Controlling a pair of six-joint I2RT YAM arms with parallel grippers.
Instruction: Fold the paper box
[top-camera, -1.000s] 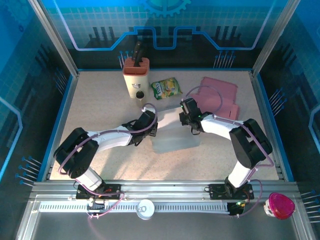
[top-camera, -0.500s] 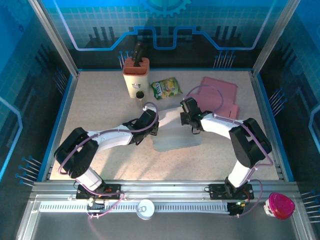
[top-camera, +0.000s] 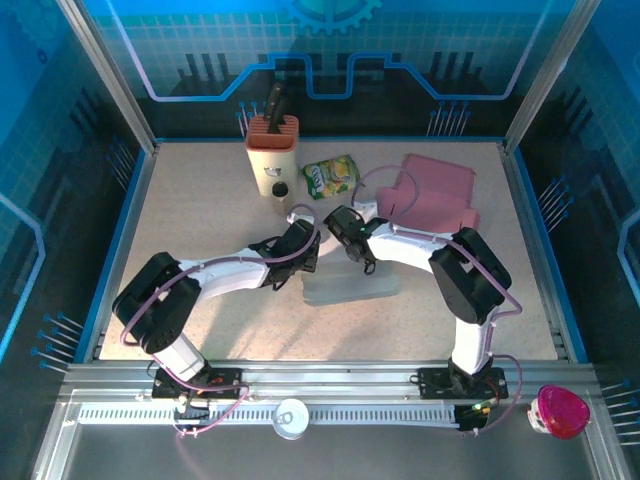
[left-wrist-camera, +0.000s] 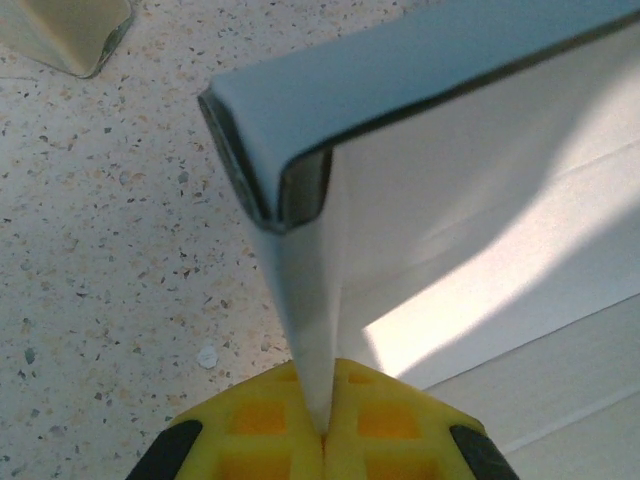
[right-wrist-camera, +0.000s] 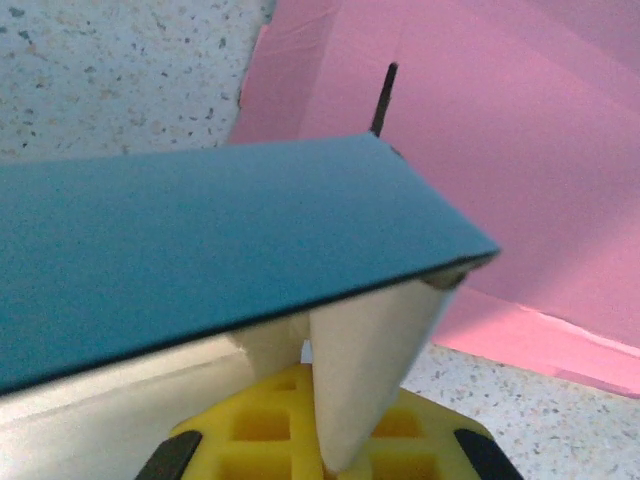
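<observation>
The paper box (top-camera: 352, 284) is a pale blue-white sheet lying mid-table, with its far edge lifted. My left gripper (top-camera: 306, 252) is at the box's far left corner. In the left wrist view its yellow fingers (left-wrist-camera: 270, 430) are shut on a thin upright flap of the box (left-wrist-camera: 470, 180). My right gripper (top-camera: 352, 243) is close beside it, at the far edge. In the right wrist view that gripper (right-wrist-camera: 340, 462) is shut on a cream flap, under a teal panel of the box (right-wrist-camera: 200, 250).
A flat pink cardboard sheet (top-camera: 440, 190) lies at the back right, just behind the right gripper (right-wrist-camera: 520, 150). A knife block (top-camera: 272, 150), a small dark jar (top-camera: 279, 189) and a green snack bag (top-camera: 332, 176) stand along the back. The near half of the table is bare but for the box and the arms.
My right gripper closed on the box flap and moved left with it, ending close to the left gripper. The left gripper kept its hold and barely moved.
</observation>
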